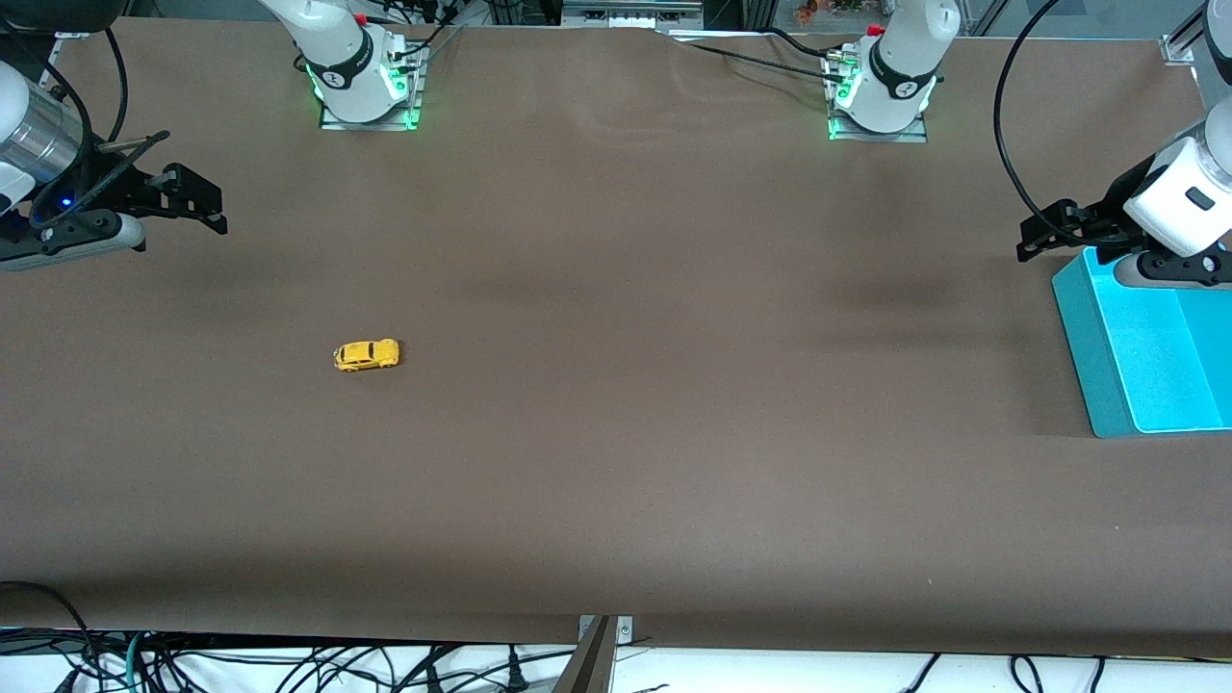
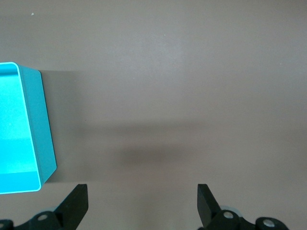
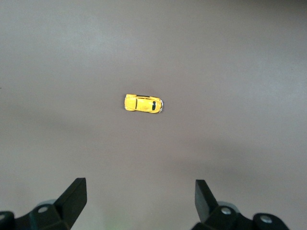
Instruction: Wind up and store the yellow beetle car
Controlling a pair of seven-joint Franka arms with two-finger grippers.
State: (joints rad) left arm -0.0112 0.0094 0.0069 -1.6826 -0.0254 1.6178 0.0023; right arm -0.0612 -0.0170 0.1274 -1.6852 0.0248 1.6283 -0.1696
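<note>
The yellow beetle car point(image 1: 366, 355) sits on its wheels on the brown table, toward the right arm's end; it also shows in the right wrist view point(image 3: 143, 103). My right gripper point(image 1: 197, 202) is open and empty, up in the air at the right arm's end of the table, well apart from the car; in its wrist view point(image 3: 139, 196) the jaws stand wide apart. My left gripper point(image 1: 1044, 231) is open and empty, up in the air beside the teal bin point(image 1: 1088, 337); its wrist view point(image 2: 142, 203) shows wide jaws over bare table.
The open teal bin point(image 2: 41, 129) stands at the left arm's end of the table, empty as far as it shows. Both arm bases point(image 1: 361, 82) point(image 1: 881, 91) stand along the table's edge farthest from the front camera. Cables hang below the nearest edge.
</note>
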